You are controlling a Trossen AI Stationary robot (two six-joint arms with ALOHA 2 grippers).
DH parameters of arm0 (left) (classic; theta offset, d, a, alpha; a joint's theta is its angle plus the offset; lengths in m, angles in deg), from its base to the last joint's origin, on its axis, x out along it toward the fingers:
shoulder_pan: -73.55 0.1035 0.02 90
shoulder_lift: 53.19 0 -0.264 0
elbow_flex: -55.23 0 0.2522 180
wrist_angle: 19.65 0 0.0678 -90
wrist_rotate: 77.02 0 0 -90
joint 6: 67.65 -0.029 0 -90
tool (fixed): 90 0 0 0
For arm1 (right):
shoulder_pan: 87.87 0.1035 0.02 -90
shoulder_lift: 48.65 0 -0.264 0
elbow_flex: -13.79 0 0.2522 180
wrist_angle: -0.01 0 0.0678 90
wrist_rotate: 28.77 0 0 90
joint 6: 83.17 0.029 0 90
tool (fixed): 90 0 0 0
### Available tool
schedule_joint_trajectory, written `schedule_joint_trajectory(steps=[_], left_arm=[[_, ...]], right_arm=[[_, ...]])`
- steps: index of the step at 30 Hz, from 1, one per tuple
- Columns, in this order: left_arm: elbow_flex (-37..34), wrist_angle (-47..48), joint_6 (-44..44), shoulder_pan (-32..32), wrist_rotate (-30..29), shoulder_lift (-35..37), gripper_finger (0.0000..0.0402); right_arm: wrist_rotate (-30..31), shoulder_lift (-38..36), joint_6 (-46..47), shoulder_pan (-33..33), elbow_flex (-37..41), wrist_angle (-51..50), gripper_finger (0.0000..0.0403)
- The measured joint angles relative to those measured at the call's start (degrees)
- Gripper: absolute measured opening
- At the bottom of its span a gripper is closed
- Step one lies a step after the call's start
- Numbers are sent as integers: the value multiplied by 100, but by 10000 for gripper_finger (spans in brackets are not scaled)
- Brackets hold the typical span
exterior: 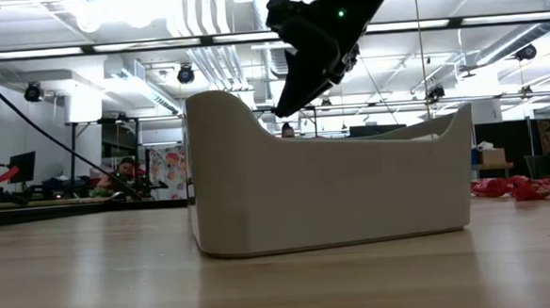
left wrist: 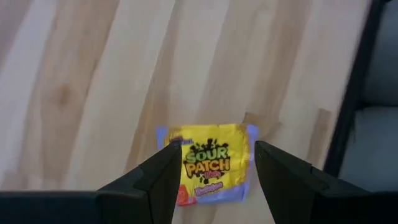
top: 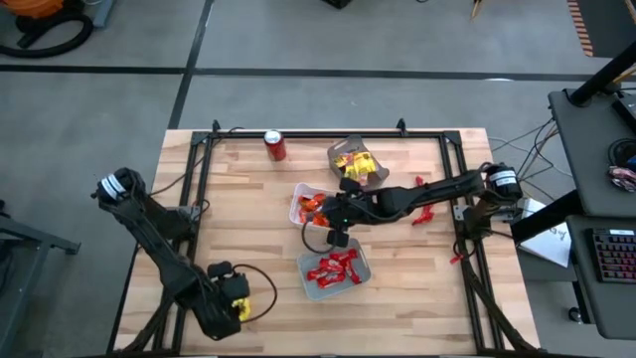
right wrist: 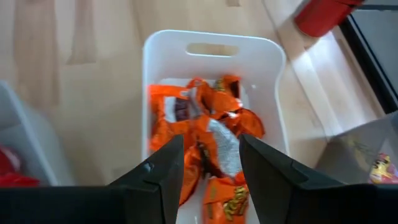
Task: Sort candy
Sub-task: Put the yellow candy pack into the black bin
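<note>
- i see the right tool [top: 336,227] hanging over the counter's [top: 248,199] pale, striped wood planks, above a tray of orange candy, its dark fingers [right wrist: 158,171] spread with nothing between them.
- in the right wrist view a white plastic tray [right wrist: 155,62] with rounded corners and a slot handle holds crinkled, shiny orange candy [right wrist: 214,134].
- from above, that orange tray [top: 295,195] sits mid-counter; the tray nearer the front [top: 364,270] holds glossy red candy [top: 333,269], and a third tray [top: 336,153] by the far rail holds yellow candy [top: 353,165].
- a few loose red candies [top: 424,214] lie on the wood near the right rail.
- the left tool [top: 238,303] hovers at the front left, fingers [left wrist: 155,180] parted above a flat yellow sour patch packet [left wrist: 208,163] lying on the wood.
- a round red soda can [top: 275,145] stands upright near the far edge.
</note>
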Motion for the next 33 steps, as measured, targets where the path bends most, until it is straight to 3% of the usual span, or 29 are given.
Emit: schedule_joint_trajectory(steps=[8, 19, 24, 30, 33], left_arm=[[0, 2, 804, -277, 428, -703, 186], [5, 57, 671, -297, 411, -1478, 179], [27, 85, 634, -299, 398, -1598, 131], [3, 127, 554, -297, 336, -1487, 26], [-2, 283, 485, -297, 182, -1345, 10]], right_arm=[[2, 0, 87, 159, 4, 0, 146], [4, 0, 152, 181, 4, 3, 145], [2, 0, 166, 181, 4, -9, 148], [2, 0, 166, 231, 4, -31, 144], [2, 0, 152, 262, 4, -101, 145]])
